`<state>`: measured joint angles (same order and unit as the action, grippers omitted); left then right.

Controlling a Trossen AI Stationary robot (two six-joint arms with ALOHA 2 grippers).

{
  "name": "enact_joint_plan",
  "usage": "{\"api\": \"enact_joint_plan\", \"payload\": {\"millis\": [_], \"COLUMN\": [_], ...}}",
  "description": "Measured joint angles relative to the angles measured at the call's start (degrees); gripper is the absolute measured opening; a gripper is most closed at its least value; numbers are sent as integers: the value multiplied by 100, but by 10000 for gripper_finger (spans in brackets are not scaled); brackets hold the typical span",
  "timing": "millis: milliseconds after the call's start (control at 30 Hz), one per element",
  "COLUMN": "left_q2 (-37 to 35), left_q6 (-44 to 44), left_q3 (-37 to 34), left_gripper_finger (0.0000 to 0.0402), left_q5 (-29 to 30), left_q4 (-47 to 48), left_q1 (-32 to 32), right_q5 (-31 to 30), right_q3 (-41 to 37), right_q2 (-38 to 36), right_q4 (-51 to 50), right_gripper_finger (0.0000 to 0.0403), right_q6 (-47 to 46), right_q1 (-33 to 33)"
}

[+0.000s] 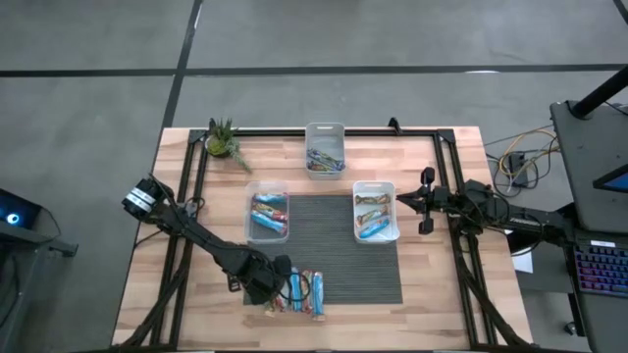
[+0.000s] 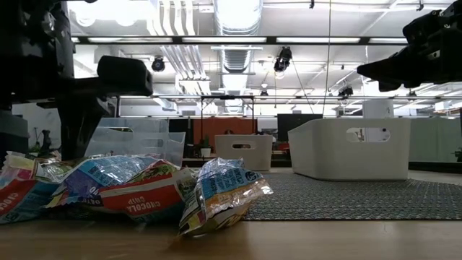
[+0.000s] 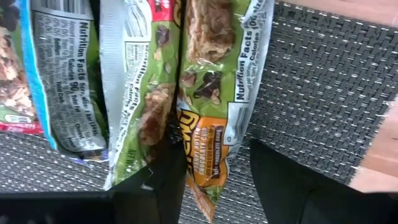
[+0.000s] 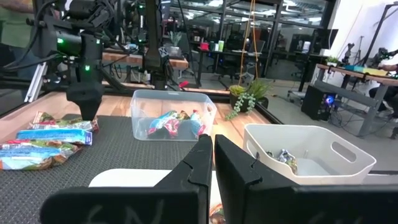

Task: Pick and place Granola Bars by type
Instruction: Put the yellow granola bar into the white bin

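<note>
left arm: stretched toward the table's near edge, wrist angled down | left gripper (image 1: 278, 283): fingers parted, low | right arm: waiting at the right side | right gripper (image 1: 402, 201): fingers closed, raised

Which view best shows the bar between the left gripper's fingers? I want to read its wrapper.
The left wrist view: the green-wrapped granola bar fills it, print legible, between the open left gripper. The high view shows only a small pile at that gripper; the low and right wrist views show crumpled wrappers.
</note>
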<state>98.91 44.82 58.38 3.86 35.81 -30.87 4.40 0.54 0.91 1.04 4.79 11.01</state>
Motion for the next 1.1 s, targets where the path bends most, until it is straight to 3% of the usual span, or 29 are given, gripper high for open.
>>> {"api": "enact_joint_plan", "payload": {"millis": [300, 800, 1100], "left_q2": [-2, -2, -101], "left_q6": [-48, -48, -97], "left_q3": [-18, 17, 135], "left_gripper_finger": [148, 30, 21], "left_q5": [-4, -11, -10], "left_q4": [12, 18, 30], "left_q1": [0, 0, 9], "right_q5": [0, 0, 0], "right_q3": [0, 0, 1], "right_q2": [0, 0, 0], "right_q4": [0, 0, 0], "right_gripper_finger": [9, 9, 9], "right_q6": [-3, 15, -10], "right_q1": [2, 1, 1]}}
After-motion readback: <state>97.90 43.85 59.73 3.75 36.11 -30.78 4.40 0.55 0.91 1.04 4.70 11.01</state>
